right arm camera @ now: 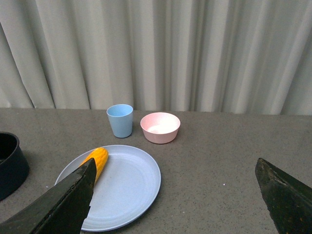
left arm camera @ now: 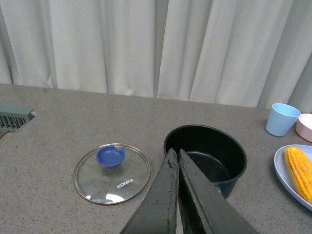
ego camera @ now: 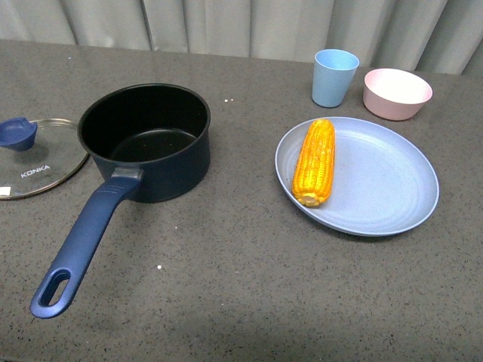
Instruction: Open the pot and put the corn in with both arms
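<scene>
Front view: the pot (ego camera: 143, 143) stands open on the table, handle pointing toward the robot. Its glass lid (ego camera: 45, 162) lies flat, knob up, just beside the pot on the side away from the corn. The pot interior is empty.

The corn (ego camera: 315, 162) lies well apart from the pot, to the pot's right, on a blue plate (ego camera: 392, 188). It rests on the half of the plate nearer the pot. Its long axis runs roughly away from the robot, parallel to the pot handle rather than across it.

Right wrist view: the right gripper (right arm camera: 174, 165) is spread wide and holds nothing. The corn shows just past the tip of one finger (right arm camera: 73, 195), on the pot side, and not in the gap between the two.

Left wrist view: the left gripper (left arm camera: 174, 161) has its fingers pressed together and holds nothing. It is held back on the robot's side, short of the pot.

Judgement: the right arm is the nearer arm to the corn. To pick it up, the gap must shift toward the pot and close across the cob's short width.
</scene>
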